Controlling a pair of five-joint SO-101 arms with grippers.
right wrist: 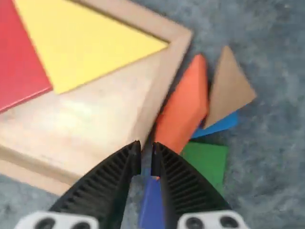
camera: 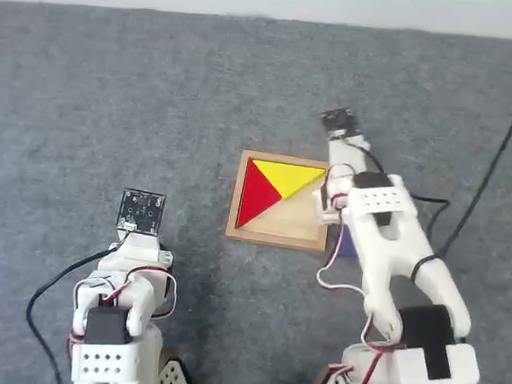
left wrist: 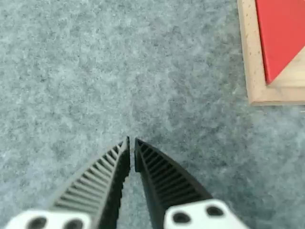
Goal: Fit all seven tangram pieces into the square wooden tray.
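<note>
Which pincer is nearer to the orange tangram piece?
Right. The right pincer is just beside the orange tangram piece; the left pincer is over carpet, across the square wooden tray.

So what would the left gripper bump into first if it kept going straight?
Probably just the carpet. The left gripper points at bare carpet, and the tray sits off to one side, though depth is unclear.

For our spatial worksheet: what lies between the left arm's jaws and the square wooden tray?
Bare grey carpet, up to the wooden tray, in the left wrist view.
</note>
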